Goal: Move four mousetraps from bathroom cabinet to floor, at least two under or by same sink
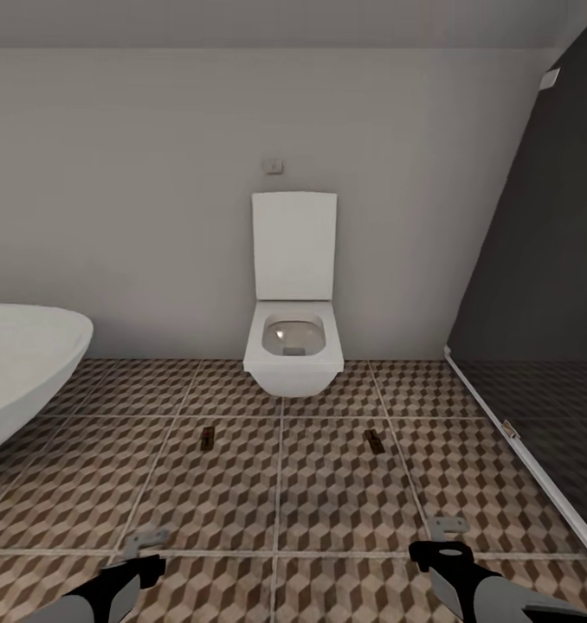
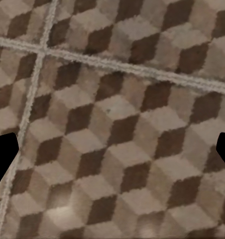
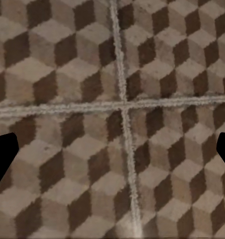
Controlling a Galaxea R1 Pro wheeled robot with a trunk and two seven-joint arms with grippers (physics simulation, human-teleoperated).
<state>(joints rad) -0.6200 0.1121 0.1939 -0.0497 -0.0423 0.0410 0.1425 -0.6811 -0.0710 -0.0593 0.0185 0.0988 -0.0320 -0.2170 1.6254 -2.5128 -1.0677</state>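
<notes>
Two mousetraps lay flat on the bathroom floor (image 1: 328,484), in the lower middle of the head view: the left mousetrap (image 1: 208,438) and the right mousetrap (image 1: 374,441), well apart, each on its own cube-patterned tile in front of the toilet (image 1: 293,346). The toilet stood at the frame's centre against the grey wall, lid raised, its bowl holding nothing visible. A white bathtub (image 1: 21,372) curved in at the left edge; a dark glass shower screen (image 1: 536,346) filled the right. At the bottom edge the left gripper (image 1: 145,554) and right gripper (image 1: 445,538) hung over the tiles. In both wrist views the fingertips sat wide apart at the frame edges with bare floor between them, gripping nothing.
</notes>
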